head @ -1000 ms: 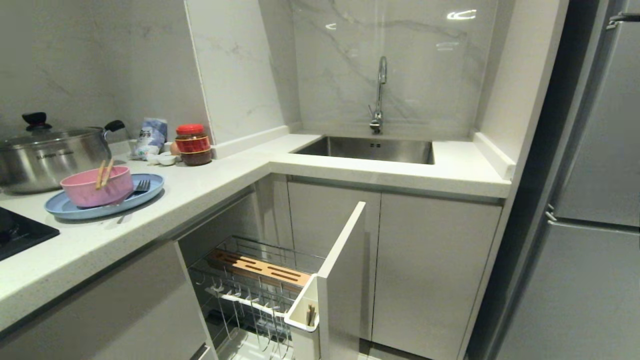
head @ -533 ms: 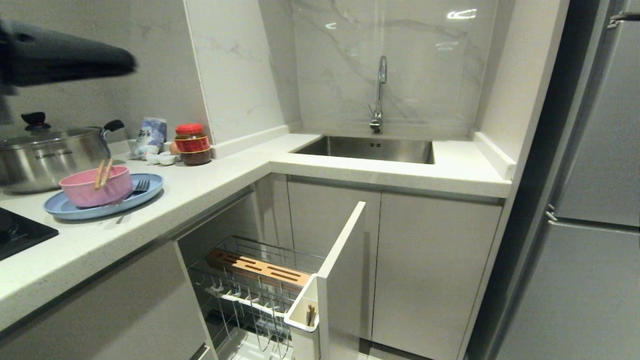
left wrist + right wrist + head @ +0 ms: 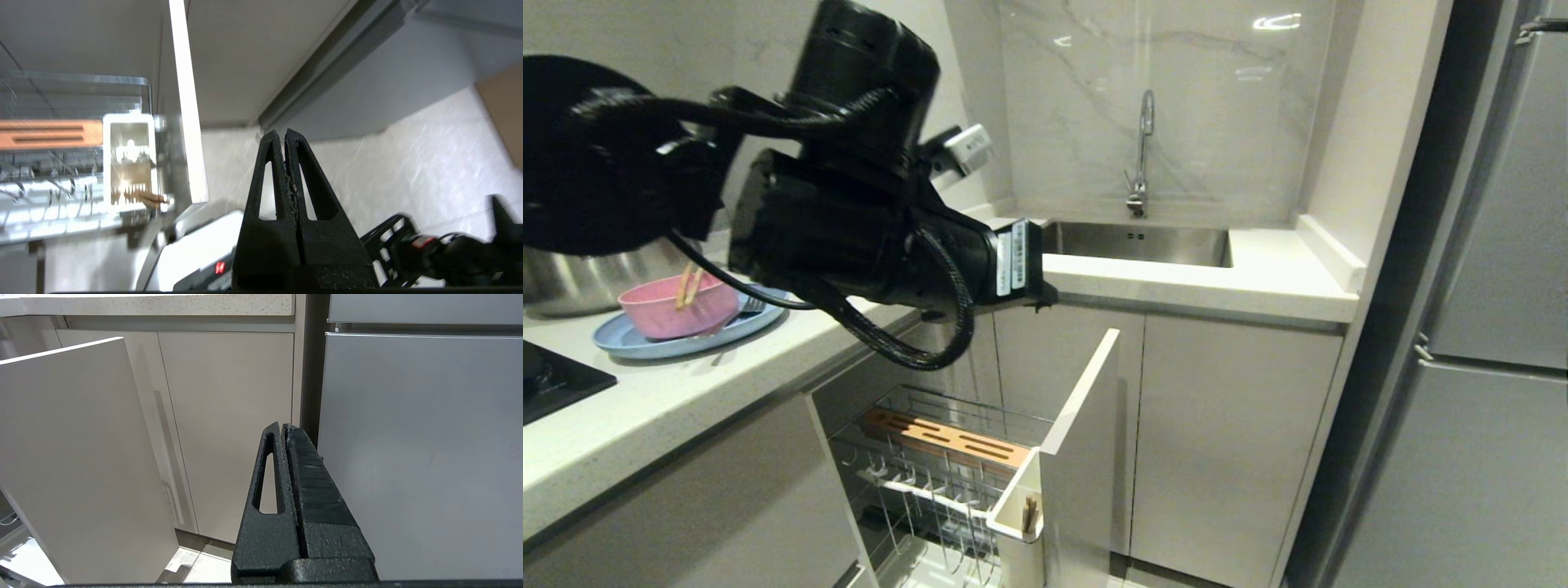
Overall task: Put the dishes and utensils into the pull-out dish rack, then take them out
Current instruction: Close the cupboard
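Note:
A pink bowl (image 3: 662, 314) with chopsticks (image 3: 689, 286) leaning in it sits on a light-blue plate (image 3: 645, 343) on the counter at left. A fork (image 3: 753, 304) lies on the plate's rim. Below the counter, the pull-out dish rack (image 3: 931, 482) stands open, with its wooden strip (image 3: 943, 437), white utensil cup (image 3: 1013, 523) and white panel front (image 3: 1086, 425). My left arm (image 3: 849, 220) reaches across above the rack. The left gripper (image 3: 284, 134) is shut and empty, pointing down at the floor beside the panel (image 3: 188, 102). My right gripper (image 3: 283, 426) is shut, parked low facing the cabinet doors.
A steel pot (image 3: 572, 282) shows behind the arm and a black hob (image 3: 556, 380) lies at the counter's left edge. The sink (image 3: 1131, 243) and faucet (image 3: 1143, 151) are at the back. A grey fridge (image 3: 1486, 367) stands at right. My base (image 3: 204, 253) shows under the left gripper.
My left arm has swung in from the upper left and now stretches across the counter corner above the open rack. Bowl, plate, utensils and rack have not moved.

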Controlling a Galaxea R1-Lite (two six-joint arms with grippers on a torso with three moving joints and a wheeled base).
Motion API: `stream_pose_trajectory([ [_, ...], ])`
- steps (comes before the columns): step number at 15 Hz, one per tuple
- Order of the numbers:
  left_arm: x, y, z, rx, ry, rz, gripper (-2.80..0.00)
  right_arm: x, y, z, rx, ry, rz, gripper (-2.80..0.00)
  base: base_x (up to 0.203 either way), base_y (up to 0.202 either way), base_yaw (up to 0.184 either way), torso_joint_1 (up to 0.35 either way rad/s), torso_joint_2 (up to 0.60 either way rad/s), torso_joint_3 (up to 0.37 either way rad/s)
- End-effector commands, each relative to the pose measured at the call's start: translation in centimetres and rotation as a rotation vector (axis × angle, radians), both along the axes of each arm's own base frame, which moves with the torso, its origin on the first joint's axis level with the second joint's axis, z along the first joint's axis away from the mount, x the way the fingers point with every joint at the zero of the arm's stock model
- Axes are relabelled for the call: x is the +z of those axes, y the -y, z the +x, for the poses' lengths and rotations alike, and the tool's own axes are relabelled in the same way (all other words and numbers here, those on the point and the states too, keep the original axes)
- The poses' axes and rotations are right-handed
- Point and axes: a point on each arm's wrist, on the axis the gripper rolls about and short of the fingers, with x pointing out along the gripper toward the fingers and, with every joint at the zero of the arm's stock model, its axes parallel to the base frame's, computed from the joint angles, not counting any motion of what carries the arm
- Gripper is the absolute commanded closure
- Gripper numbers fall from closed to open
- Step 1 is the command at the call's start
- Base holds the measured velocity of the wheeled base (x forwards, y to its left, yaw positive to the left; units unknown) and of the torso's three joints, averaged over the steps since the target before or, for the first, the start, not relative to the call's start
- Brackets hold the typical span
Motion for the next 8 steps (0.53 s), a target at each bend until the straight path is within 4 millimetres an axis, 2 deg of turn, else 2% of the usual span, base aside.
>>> stream_pose_trajectory([
  [1, -4.1, 2.9, 1.7, -0.023, -0.096, 0.089, 0.0, -0.7, 0.0, 0.2, 0.0, -0.025, 0.0, 0.0, 0.0, 0.0, 0.0, 0.0, 0.0, 0.0],
  [3, -6.1, 4.5, 1.9, -0.049, -0.137, 0.134, 0.0, -0.7, 0.0, 0.2, 0.0, -0.025, 0.0, 0.0, 0.0, 0.0, 0.0, 0.0, 0.0, 0.0],
  [8, -10.2, 6.3, 3.5, -0.004, -0.182, 0.247, 0.0, -0.7, 0.0, 0.2, 0.0, -0.025, 0.0, 0.0, 0.0, 0.0, 0.0, 0.0, 0.0, 0.0],
])
